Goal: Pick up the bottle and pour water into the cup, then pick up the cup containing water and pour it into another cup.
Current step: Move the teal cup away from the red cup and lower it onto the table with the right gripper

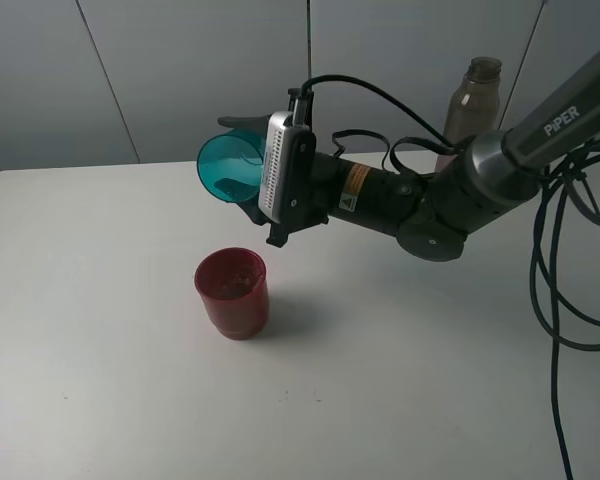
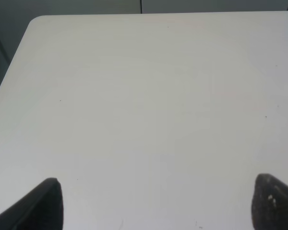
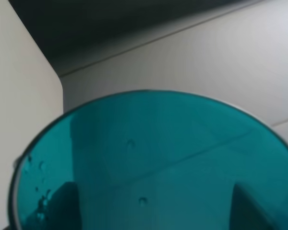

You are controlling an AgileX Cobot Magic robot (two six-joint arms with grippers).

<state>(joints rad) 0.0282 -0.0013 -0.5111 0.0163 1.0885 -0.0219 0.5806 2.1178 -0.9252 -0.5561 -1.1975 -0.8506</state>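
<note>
My right gripper (image 1: 242,165) is shut on the translucent teal cup (image 1: 227,168) and holds it tipped on its side, mouth to the left, above and just behind the dark red cup (image 1: 233,293). The red cup stands upright on the white table (image 1: 100,330). In the right wrist view the teal cup (image 3: 149,163) fills the frame, with drops on its wall. The smoky grey-brown bottle (image 1: 472,100) stands upright at the back right, behind the right arm. My left gripper (image 2: 156,201) is open over bare table (image 2: 144,96), holding nothing.
Black cables (image 1: 570,260) hang at the right side of the table. The right arm (image 1: 450,200) stretches across the back right. Grey wall panels (image 1: 180,70) stand behind the table.
</note>
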